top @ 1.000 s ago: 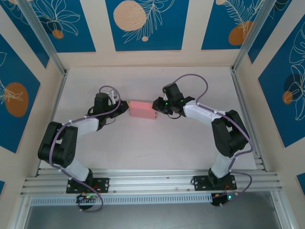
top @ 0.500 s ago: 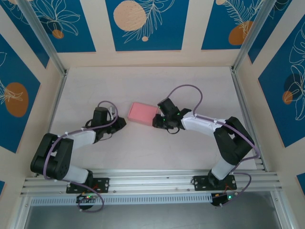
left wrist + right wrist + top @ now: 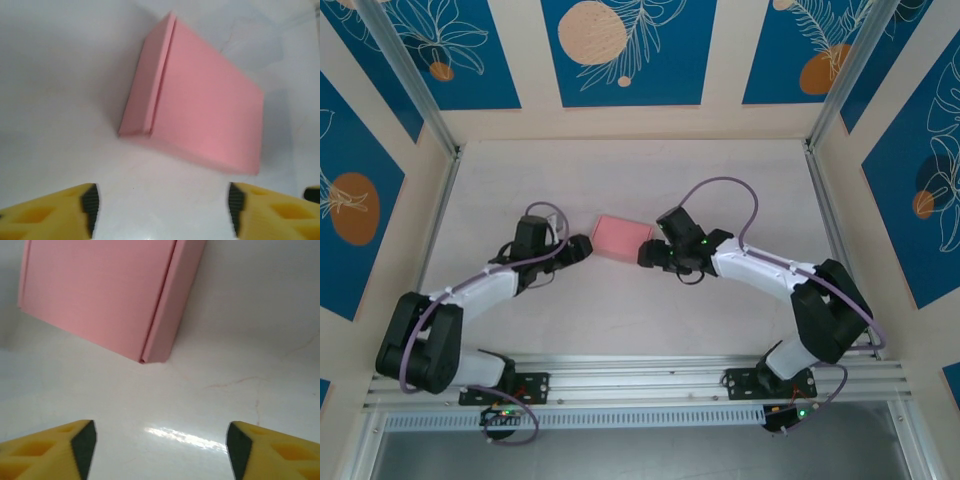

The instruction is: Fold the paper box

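Closed, flat salmon-pink paper box point(image 3: 622, 238)

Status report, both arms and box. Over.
Left end effector open, empty. Right end effector open, empty. Salmon-pink card box closed, resting free between them. Nothing blocking.

Bright even light; glare streak on table point(image 3: 185, 436); soft shadow beside paper box point(image 3: 200, 115); wrist views slightly blurred.
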